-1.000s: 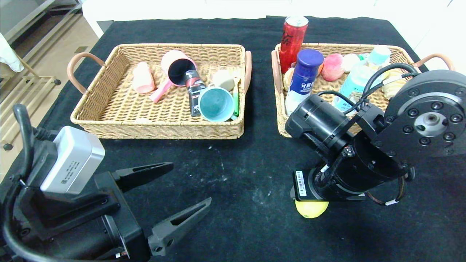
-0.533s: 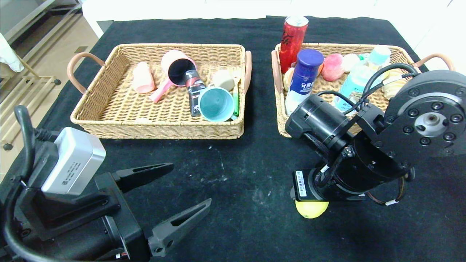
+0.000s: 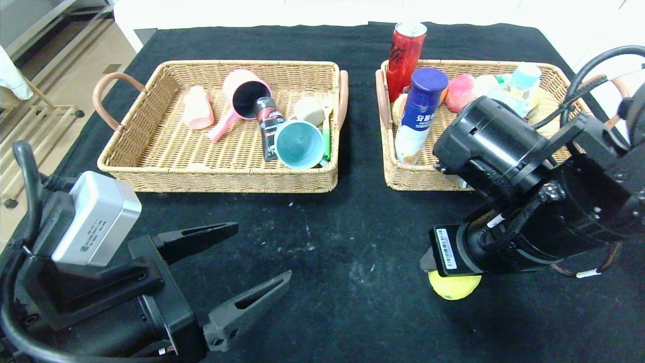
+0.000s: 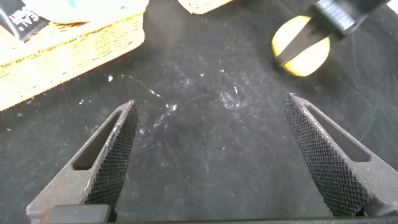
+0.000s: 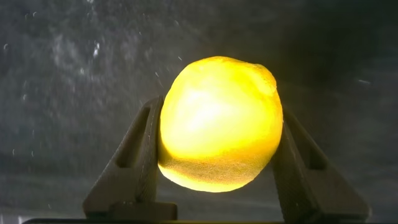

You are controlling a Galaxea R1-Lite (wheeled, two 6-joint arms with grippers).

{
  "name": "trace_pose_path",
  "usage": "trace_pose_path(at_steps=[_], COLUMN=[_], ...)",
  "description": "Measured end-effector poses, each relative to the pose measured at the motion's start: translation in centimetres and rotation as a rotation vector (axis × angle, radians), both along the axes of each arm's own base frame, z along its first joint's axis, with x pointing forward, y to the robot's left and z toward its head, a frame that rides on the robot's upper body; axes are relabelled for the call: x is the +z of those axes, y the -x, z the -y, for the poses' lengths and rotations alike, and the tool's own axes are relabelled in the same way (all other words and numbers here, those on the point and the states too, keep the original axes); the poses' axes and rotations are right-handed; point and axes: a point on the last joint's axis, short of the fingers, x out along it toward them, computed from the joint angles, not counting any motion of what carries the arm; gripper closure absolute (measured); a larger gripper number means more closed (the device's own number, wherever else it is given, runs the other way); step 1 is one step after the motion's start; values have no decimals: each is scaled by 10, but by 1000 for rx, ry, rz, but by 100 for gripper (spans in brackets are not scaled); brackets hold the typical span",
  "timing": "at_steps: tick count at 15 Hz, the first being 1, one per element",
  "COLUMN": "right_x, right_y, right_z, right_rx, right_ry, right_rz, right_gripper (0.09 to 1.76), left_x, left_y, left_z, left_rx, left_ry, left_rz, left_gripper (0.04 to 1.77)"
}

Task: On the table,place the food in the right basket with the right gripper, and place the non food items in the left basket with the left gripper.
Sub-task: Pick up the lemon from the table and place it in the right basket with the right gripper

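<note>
My right gripper [image 5: 217, 115] is shut on a yellow lemon [image 5: 217, 124], with one finger pressed against each side of it. In the head view the lemon [image 3: 453, 287] shows under the right wrist, in front of the right basket [image 3: 403, 176], and it also shows in the left wrist view [image 4: 301, 46]. The right basket holds a red can [image 3: 405, 53], a blue-capped bottle [image 3: 418, 116] and other food. My left gripper [image 3: 252, 267] is open and empty at the front left, its fingers [image 4: 112, 155] wide apart over bare cloth. The left basket [image 3: 221, 176] holds a teal cup [image 3: 300, 143] and a pink scoop [image 3: 242, 101].
The table is covered in black cloth [image 3: 327, 242]. The two wicker baskets stand side by side at the back with a narrow gap between them. The right arm's body [image 3: 544, 196] hides part of the right basket. The floor lies beyond the table's left edge.
My right arm has moved to the right and slightly up with the lemon in its fingers. The left arm has barely moved.
</note>
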Motion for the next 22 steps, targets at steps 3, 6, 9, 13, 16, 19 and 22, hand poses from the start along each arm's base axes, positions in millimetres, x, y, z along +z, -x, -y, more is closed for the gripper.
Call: trace_pose_path(at_steps=[3,6,9,13,16,19,22], right_x=[15,28,39,51,56,64,73], right_y=[13,22,21,20,20,10,-6], right_z=[17,39,69,105,123,140,153], right_rx=[14,22,8,-27,-45,-68,-91], right_ry=[17,41,67,110,142,163,145], right_rz=[20,49,92,140,167,253,382], right_gripper=[78,78,78,78,78,78,78], left_x=[-2,-4,-4,-5,-6,-7,-7], left_y=[-1,-1,-1,-1,-2,-2,-2], left_z=[1,1,2,2,3,3,3], left_rx=[-1,-3,-5,-7,-8,-7,-8], left_ry=[-8,-12,-15,-18,-20,-23,-23], left_rz=[-9,-14,-16,-20,-23,-24,-25], left_gripper=[9,9,9,9,9,9,9])
